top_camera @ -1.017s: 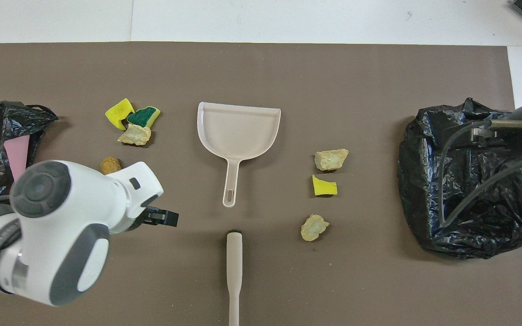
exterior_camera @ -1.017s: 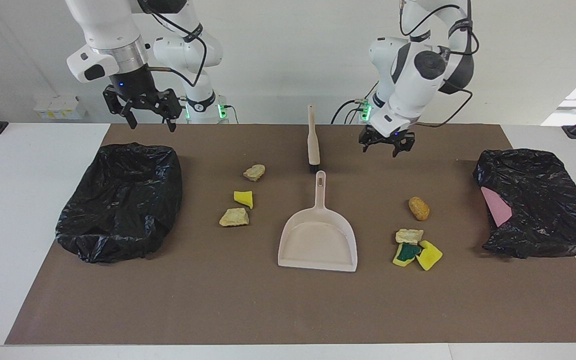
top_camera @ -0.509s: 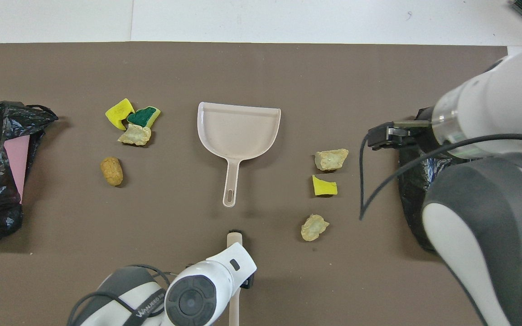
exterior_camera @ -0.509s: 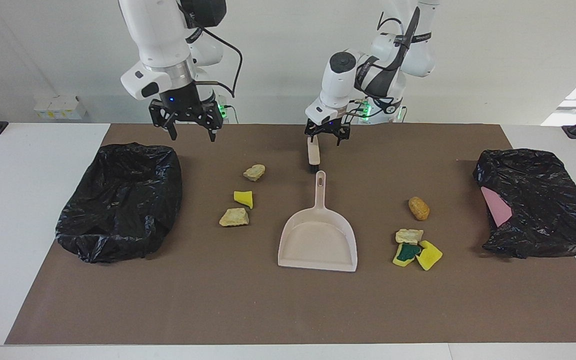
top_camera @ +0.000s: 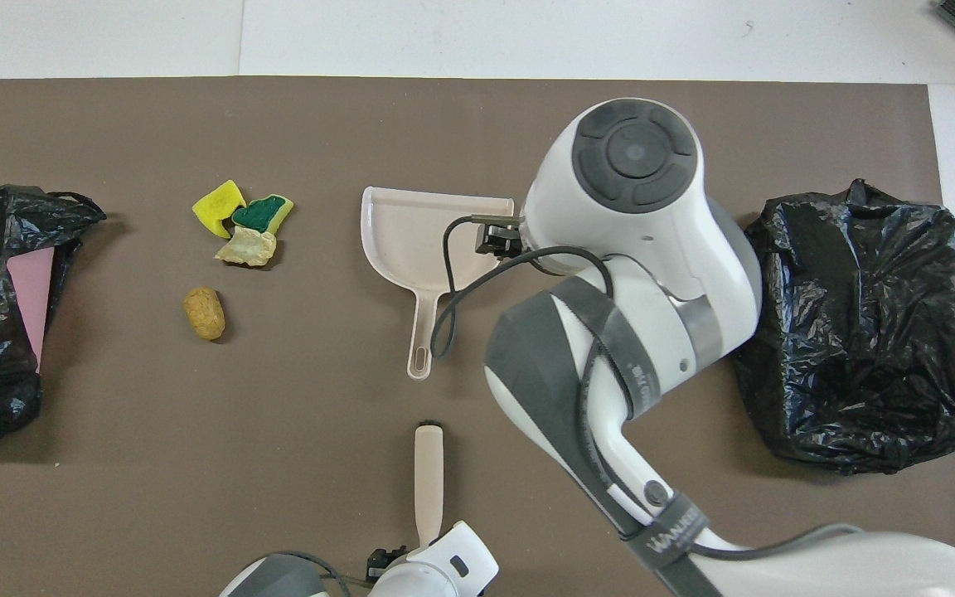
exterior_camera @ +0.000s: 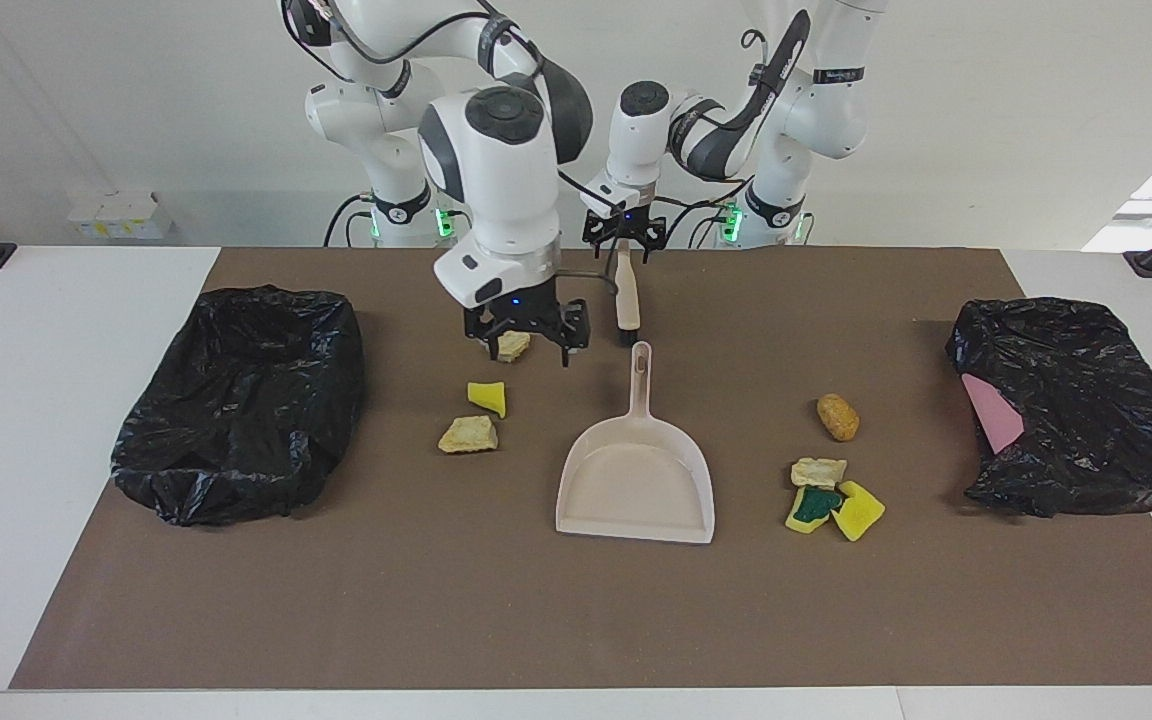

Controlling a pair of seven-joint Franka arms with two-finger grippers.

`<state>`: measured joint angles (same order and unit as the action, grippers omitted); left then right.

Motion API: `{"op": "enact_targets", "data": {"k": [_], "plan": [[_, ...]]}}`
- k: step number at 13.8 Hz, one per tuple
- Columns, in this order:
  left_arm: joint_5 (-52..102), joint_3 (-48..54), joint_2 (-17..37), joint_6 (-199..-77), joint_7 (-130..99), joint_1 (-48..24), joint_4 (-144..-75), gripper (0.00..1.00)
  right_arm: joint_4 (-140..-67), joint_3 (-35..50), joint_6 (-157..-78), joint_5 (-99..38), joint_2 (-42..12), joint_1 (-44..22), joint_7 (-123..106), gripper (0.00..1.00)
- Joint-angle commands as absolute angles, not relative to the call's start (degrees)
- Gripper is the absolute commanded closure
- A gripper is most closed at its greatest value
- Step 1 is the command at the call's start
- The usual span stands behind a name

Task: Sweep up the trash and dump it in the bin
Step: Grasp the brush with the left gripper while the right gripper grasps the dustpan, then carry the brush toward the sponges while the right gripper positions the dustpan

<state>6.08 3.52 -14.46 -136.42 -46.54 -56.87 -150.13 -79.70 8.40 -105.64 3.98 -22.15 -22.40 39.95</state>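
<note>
The trash lies in two groups either side of the beige dustpan (exterior_camera: 636, 480). Toward the right arm's end are a tan chunk (exterior_camera: 513, 346), a yellow sponge piece (exterior_camera: 488, 397) and another tan chunk (exterior_camera: 469, 434). An orange-brown lump (exterior_camera: 838, 416) and a pile of sponge pieces (exterior_camera: 826, 498) lie toward the left arm's end. My right gripper (exterior_camera: 523, 353) hangs open, high over the dustpan's edge. It touches no trash. My left gripper (exterior_camera: 621, 238) is at the handle end of the beige brush (exterior_camera: 626, 295). In the overhead view my right arm hides the nearby trash.
A bin lined with a black bag (exterior_camera: 241, 400) stands at the right arm's end of the brown mat. A second black bag (exterior_camera: 1076, 410) with a pink patch sits at the left arm's end. The dustpan's handle (top_camera: 421, 340) points at the brush head (top_camera: 429, 431).
My right arm swung from beside the bin toward the table's middle and came down partway, toward the dustpan. My left gripper moved across to the brush, then to its handle end.
</note>
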Motion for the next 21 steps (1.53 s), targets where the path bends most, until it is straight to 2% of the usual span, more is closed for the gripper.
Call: {"op": "enact_targets", "data": {"k": [1,2,5,7,12,16,18,21], "plan": [[6.33,2.20,-17.31,-136.58,-47.81,-58.27,-152.67,0.90,-75.41,8.26,-107.39,5.10,-26.79,-24.95,43.23,0.00],[6.33,2.11,-17.05,-136.67,-47.81,-57.75,-152.67,1.00,-75.41,8.00,-108.71,5.18,-28.29,-26.35,44.11,0.00],[6.33,1.85,-16.79,-135.53,-47.46,-55.39,-152.49,1.00,-76.02,8.17,-110.56,5.89,-30.93,-29.78,46.14,0.00],[6.33,1.85,-17.31,-132.38,-46.85,-51.43,-152.14,1.00,-76.20,8.35,-112.58,6.24,-33.12,-31.72,48.59,0.00],[5.54,1.67,-21.09,-125.34,-44.83,-39.49,-152.05,1.00,-78.84,8.44,-117.50,5.54,-34.54,-32.08,48.25,0.00],[5.19,1.58,-22.49,-122.54,-36.42,-29.21,-150.83,1.00,-81.99,8.44,-117.69,5.80,-33.93,-31.90,47.90,0.00],[3.62,1.58,-22.59,-115.17,-33.58,-25.85,-146.71,1.00,-83.84,8.61,-118.73,5.19,-33.05,-31.90,47.55,0.00],[2.37,1.58,-22.33,-114.43,-31.65,-21.55,-143.80,1.00,-85.17,8.70,-119.27,5.27,-32.34,-32.34,47.64,0.00]]}}
